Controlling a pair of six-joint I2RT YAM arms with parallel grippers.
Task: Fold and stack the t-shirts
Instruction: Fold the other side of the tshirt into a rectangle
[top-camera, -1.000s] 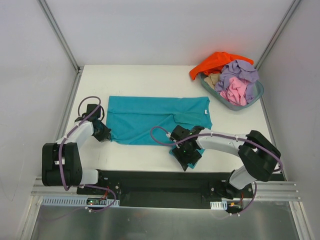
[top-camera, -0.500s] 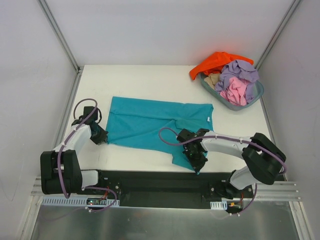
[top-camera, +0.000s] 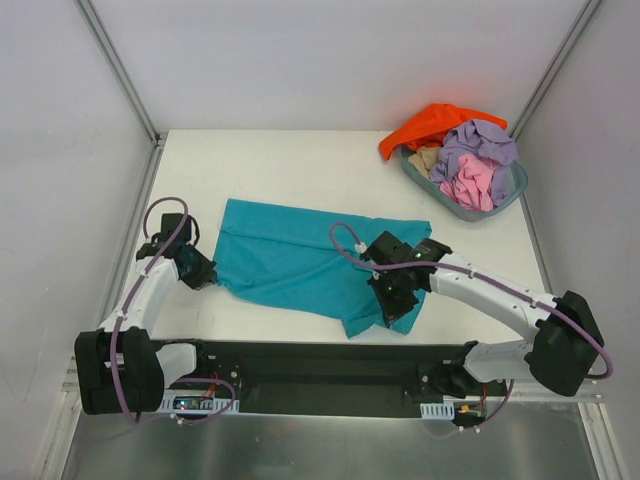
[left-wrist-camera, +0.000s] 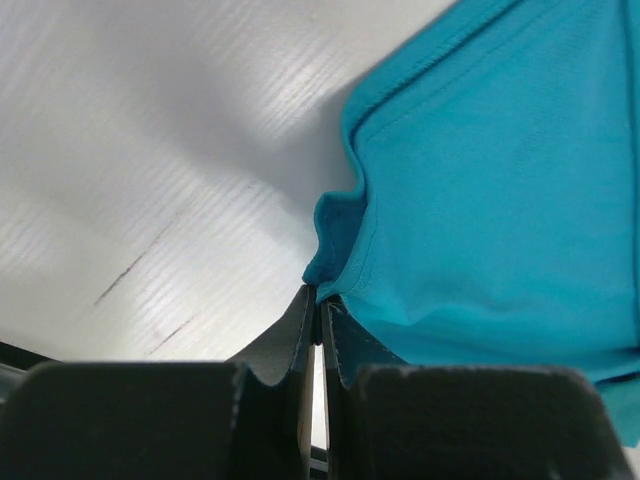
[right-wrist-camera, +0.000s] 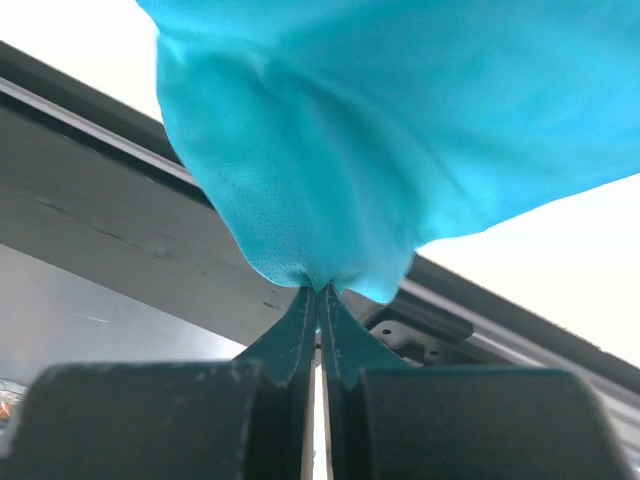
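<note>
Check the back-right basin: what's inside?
The basin holds a lavender shirt, a pink shirt, a beige shirt, and an orange shirt spilling over its far rim. The pile covers the basin floor and anything beneath.

Left arm extended low, left gripper (left-wrist-camera: 317, 300) pinching teal t-shirt (top-camera: 290, 260), right arm reaching inward, right gripper (right-wrist-camera: 320, 292) clamped on it too

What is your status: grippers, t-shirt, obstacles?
Left gripper shut on teal t-shirt, left edge. Right gripper shut on its near right part. Nothing blocking; basin stands apart.

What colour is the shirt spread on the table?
The shirt is teal, best seen in the top view.
</note>
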